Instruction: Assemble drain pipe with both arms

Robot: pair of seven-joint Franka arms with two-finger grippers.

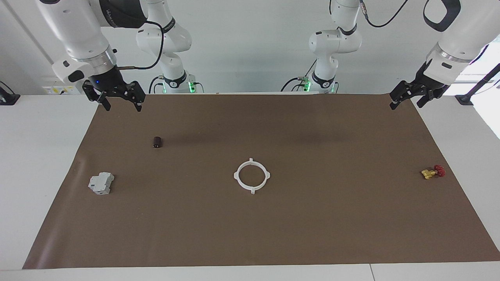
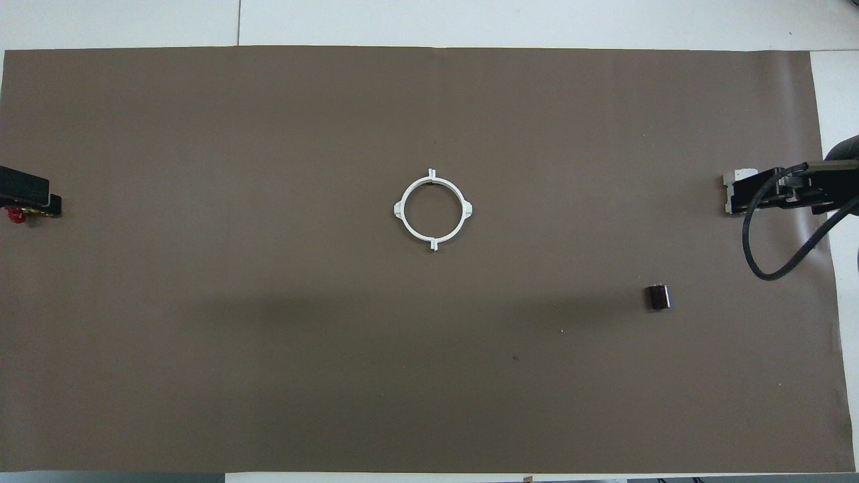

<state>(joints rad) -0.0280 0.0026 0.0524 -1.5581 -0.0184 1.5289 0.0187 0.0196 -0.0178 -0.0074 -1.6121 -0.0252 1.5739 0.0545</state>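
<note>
A white bench carries a wide brown mat [image 1: 273,234] against a plain pale wall, with the two arm bases standing at the mat's robot-side edge.

The right gripper [image 1: 119,102] hangs in the air over the mat's robot-side corner at the right arm's end, fingers spread wide and holding nothing. The left gripper [image 1: 406,99] hangs likewise over the robot-side corner at the left arm's end, also wide and empty. Both arms wait, well apart from the work.

Below the right gripper a small dark cylinder [image 1: 157,142] lies on the mat, and a grey blocky box [image 1: 101,183] sits near the mat's short edge at that end. Near the short edge at the left arm's end lies a small yellow and red valve [image 1: 433,171].

The drain pipe [image 1: 252,175] lies flat in the middle of the mat, well apart from everything else. Its two white arcs meet as one closed ring with four small tabs pointing outward; whether the joints are locked or only touching cannot be told.

By this look the assembly is done or nearly so, and the arms appear parked. If the joints still need seating, each gripper should come down on its own arc, pinch the thin rim away from the tabs, and the two should press toward each other evenly along the mat. A light grip is wise, as such thin plastic will likely flex or skid, and a one-sided push would slide the whole ring.
</note>
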